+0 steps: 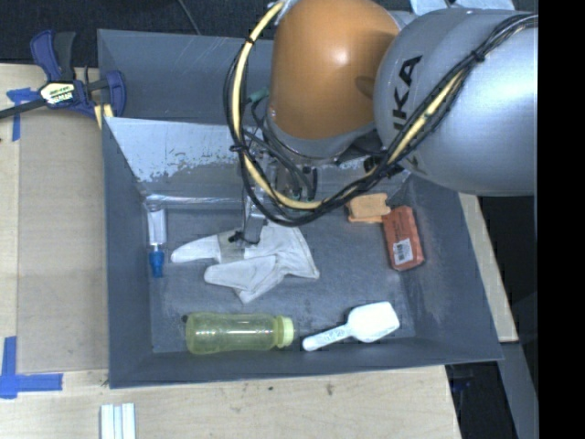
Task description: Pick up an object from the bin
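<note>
The white crumpled cloth lies in the middle of the bin, spread out with several folds. The hand stands low over the cloth's upper left part, at the fabric or very close to it; I cannot say for sure if it touches. Whether the hand is open or closed I also cannot tell, because the orange cover and the cables of the wrist hide much of it. The main danger, in my judgement, comes from the cloth itself. It is soft and thin, so a grip may catch only one loose fold and the cloth could slip out during lifting, or the hand could close on nothing and press against the bin floor. A second danger is dragging. The lower edge of the cloth is near the yellow-green bottle, and one corner points left toward the thin tube with the blue cap. If the cloth is pulled sideways instead of straight up, it may push these. The white scoop is farther away, at the lower right. The small orange block and the red-brown box lie at the right, apart from the cloth, so I expect no trouble there.
</note>
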`<action>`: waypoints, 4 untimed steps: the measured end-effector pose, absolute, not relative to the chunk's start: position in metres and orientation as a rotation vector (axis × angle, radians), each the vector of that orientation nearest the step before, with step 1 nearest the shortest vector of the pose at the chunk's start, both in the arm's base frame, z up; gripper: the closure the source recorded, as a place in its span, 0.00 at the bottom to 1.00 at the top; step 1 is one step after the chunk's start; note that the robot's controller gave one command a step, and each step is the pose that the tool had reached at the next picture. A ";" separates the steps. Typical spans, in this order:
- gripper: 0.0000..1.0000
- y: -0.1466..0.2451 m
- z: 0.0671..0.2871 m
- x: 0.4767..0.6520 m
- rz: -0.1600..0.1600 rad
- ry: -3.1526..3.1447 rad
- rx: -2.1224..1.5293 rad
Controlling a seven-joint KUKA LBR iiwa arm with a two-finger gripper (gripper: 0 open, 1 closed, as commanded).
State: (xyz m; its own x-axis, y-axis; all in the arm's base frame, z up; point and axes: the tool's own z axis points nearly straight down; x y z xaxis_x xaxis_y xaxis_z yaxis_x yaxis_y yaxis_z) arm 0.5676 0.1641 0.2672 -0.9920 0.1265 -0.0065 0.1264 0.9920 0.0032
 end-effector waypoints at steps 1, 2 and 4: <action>0.00 0.164 0.266 0.567 0.002 3.132 0.197; 0.00 0.165 0.209 0.558 0.003 3.132 0.103; 0.00 0.158 0.148 0.574 0.005 3.132 0.061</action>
